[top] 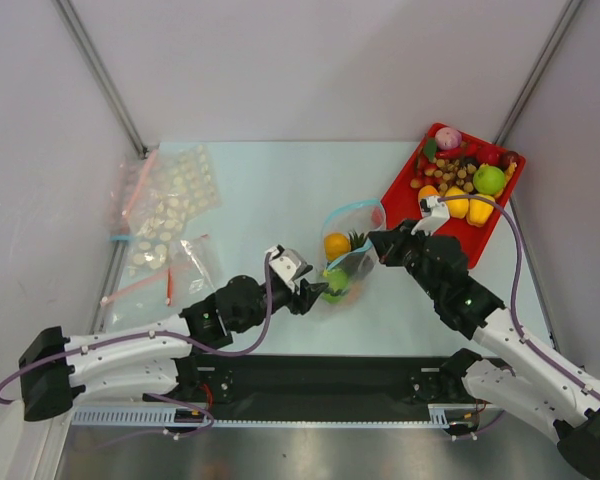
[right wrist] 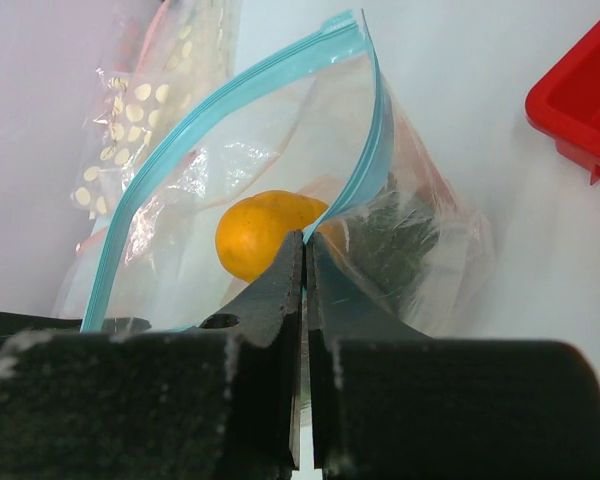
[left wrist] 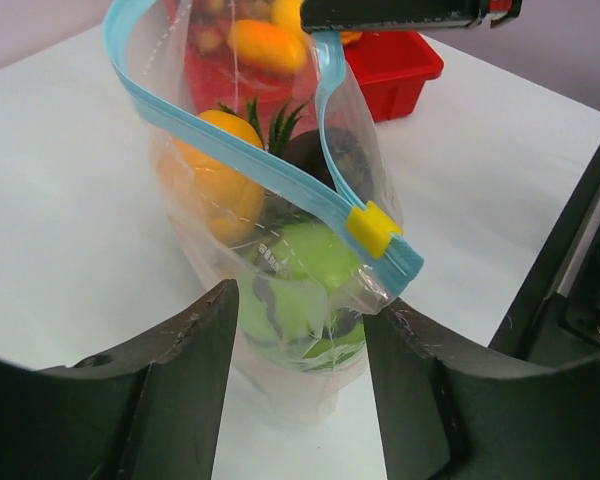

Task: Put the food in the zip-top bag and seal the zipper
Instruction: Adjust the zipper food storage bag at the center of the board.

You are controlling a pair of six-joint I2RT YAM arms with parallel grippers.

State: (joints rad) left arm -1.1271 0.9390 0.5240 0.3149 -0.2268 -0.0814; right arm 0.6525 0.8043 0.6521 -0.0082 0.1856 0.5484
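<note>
bag [left wrist: 195, 250] holds pineapple [left wrist: 215, 185], green fruit [left wrist: 300, 280]; right gripper [right wrist: 305, 245] pinches zipper [left wrist: 280, 172]

**A:** Where is the clear, crinkly zip-top bag [top: 348, 262] standing?

**B:** It is standing in the middle of the pale flat table [top: 260, 190], between the grippers. The left gripper [left wrist: 300, 310] is sitting near-left, with its open fingers near the zipper's yellow slider. The right gripper [right wrist: 305, 245] is pinching the thin light-blue zipper strip [left wrist: 250, 155] from the right.

**A:** And inside?

**B:** The plastic orange [top: 337, 245] is lying behind the green round fruit [top: 334, 286]. The red plastic tray [top: 398, 180] is sitting back-right, and the pile of clear pink-strip bags [top: 170, 205] is lying far left.
</note>
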